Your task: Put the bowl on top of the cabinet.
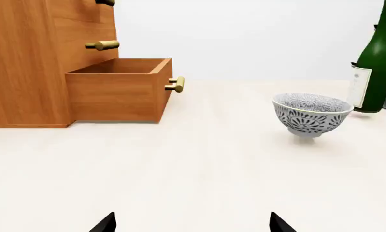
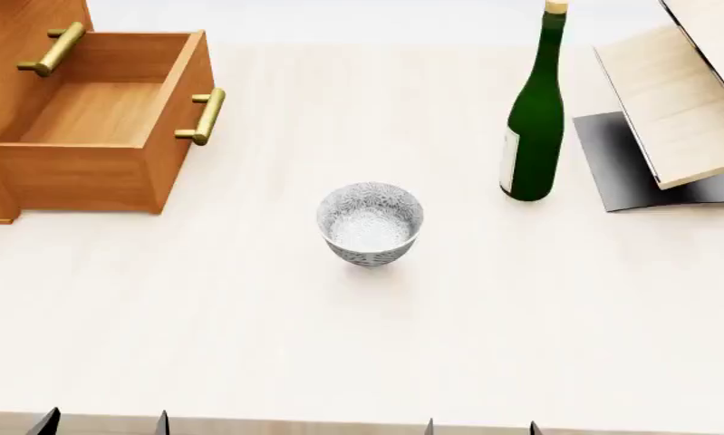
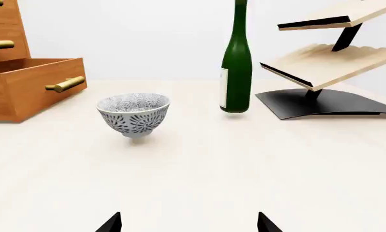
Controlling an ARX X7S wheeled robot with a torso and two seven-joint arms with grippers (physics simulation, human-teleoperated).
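At the left we see the cabinet (image 2: 24, 109) with its bottom drawer (image 2: 108, 118) pulled out (its top is cut off). The bowl (image 2: 371, 224) sits upright mid-table (image 2: 337, 362), bare room all around, well ahead of our left gripper (image 2: 101, 424) and right gripper (image 2: 480, 428), both spread wide. A green bottle (image 2: 535, 118) stands farther right.

Pale table (image 2: 337, 344), patterned bowl (image 2: 371, 223) mid-surface, orange cabinet (image 2: 47, 118), green bottle (image 2: 535, 127), black-based rack (image 2: 651, 172), seemingly wooden

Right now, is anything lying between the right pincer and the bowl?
Nothing. In the right wrist view, only bare table lies between the right pincer and the bowl; the green bottle stands off to the side.
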